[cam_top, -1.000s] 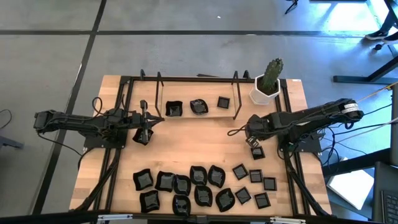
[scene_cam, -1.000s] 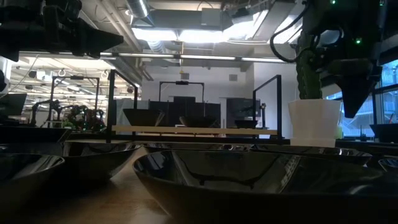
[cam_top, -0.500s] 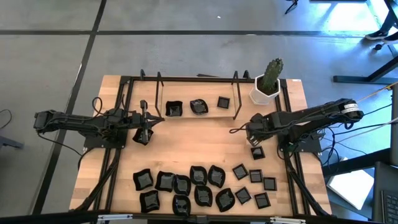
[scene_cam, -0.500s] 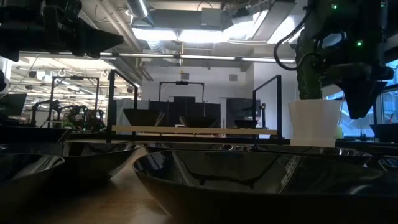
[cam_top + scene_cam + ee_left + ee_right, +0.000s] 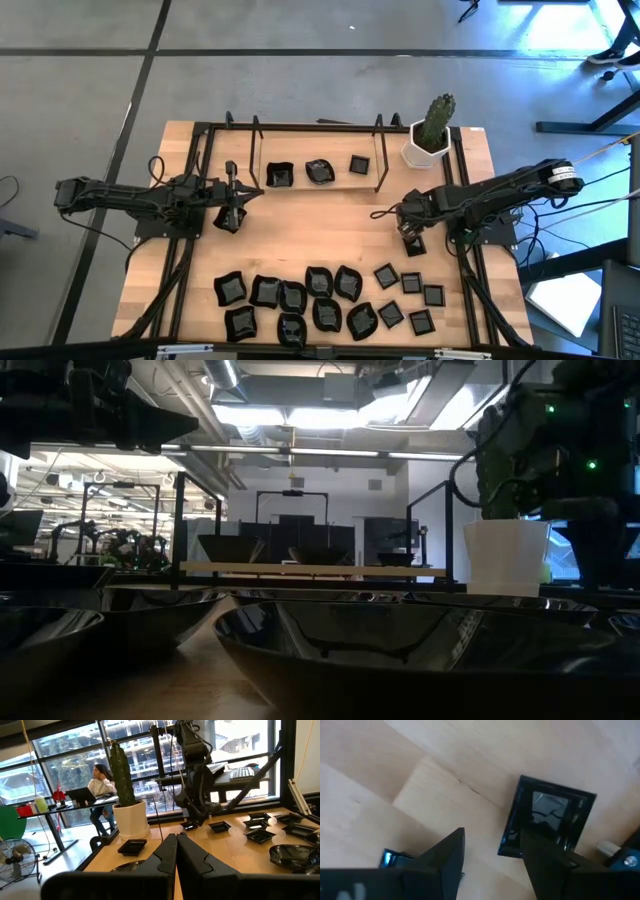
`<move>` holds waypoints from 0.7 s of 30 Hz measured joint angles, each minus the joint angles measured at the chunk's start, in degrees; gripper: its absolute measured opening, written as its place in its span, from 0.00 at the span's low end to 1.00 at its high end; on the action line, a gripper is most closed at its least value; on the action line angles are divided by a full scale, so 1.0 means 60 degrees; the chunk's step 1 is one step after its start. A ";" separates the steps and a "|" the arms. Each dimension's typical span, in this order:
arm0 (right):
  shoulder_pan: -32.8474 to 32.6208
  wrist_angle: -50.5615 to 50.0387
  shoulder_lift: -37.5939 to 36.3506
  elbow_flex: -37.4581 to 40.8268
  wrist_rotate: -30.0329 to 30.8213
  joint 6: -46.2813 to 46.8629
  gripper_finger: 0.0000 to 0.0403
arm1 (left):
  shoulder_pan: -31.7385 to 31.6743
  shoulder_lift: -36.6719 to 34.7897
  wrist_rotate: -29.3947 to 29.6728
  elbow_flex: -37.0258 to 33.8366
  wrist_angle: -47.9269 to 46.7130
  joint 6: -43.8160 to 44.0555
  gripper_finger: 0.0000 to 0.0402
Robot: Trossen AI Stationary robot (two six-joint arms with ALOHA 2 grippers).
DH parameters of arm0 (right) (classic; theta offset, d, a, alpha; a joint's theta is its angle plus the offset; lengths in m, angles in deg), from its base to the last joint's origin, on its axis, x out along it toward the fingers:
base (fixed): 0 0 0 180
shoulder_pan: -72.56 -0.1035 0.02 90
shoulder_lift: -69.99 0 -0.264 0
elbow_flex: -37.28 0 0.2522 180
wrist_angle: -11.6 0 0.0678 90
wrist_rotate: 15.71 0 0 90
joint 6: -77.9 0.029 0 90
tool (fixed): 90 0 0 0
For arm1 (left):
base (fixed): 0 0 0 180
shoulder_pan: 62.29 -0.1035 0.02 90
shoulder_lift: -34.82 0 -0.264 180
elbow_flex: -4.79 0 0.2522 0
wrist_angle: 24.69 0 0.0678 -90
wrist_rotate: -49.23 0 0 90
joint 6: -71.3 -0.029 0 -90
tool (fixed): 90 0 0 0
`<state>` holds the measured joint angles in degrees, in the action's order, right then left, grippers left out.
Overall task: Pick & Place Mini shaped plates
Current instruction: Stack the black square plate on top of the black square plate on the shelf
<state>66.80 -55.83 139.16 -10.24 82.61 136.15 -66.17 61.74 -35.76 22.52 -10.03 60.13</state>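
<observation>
Right gripper [image 5: 490, 857] jaws wide, empty, over small glossy black square plate [image 5: 547, 822]: light, stiff, slippery; pinch rim.

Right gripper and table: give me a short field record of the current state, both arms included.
right gripper: jaws open, low over a small square plate on the table's right side; one edge of the plate lies between the jaws
held by right: nothing
left gripper: jaws shut, empty, waiting at the table's left
rack: three black plates on its shelf
loose plates: cluster along the near edge
cactus pot: far right corner, beside the rack
</observation>
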 joint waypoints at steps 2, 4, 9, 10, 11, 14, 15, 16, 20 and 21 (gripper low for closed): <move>0.0004 -0.0031 0.0000 0.0193 0.0000 0.0056 0.47 | 0.0003 0.0002 0.0002 0.0000 0.0000 -0.0020 0.01; 0.0004 -0.0029 0.0000 0.0334 0.0000 0.0142 0.47 | 0.0001 0.0002 0.0002 0.0000 0.0000 -0.0020 0.01; 0.0003 -0.0037 0.0000 0.0431 0.0172 0.0059 0.47 | 0.0001 0.0001 0.0003 0.0000 0.0000 -0.0020 0.01; 0.0004 -0.0033 0.0000 0.0431 0.0219 0.0010 0.47 | 0.0003 0.0001 0.0004 0.0000 0.0001 -0.0020 0.01; 0.0004 -0.0017 0.0000 0.0431 0.0290 -0.0005 0.47 | 0.0001 -0.0001 0.0005 0.0000 0.0000 -0.0020 0.01; 0.0004 0.0088 0.0002 0.0435 0.0410 -0.0026 0.47 | 0.0000 0.0002 0.0005 0.0000 0.0000 -0.0020 0.01; 0.0004 0.0120 0.0029 0.0435 0.0400 -0.0028 0.47 | 0.0004 -0.0002 0.0005 0.0000 0.0000 -0.0020 0.01; 0.0004 0.0138 0.0072 0.0435 0.0373 -0.0028 0.47 | 0.0001 -0.0001 0.0005 0.0000 0.0000 -0.0020 0.01; 0.0004 0.0153 0.0384 0.0435 0.0364 -0.0061 0.47 | 0.0000 -0.0002 0.0005 0.0000 0.0000 -0.0020 0.01; 0.0004 0.0160 0.0488 0.0435 0.0372 -0.0074 0.47 | 0.0001 0.0002 0.0005 0.0000 0.0000 -0.0020 0.01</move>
<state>66.82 -54.87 142.09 -7.64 84.84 135.71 -66.16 61.76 -35.73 22.52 -10.03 60.01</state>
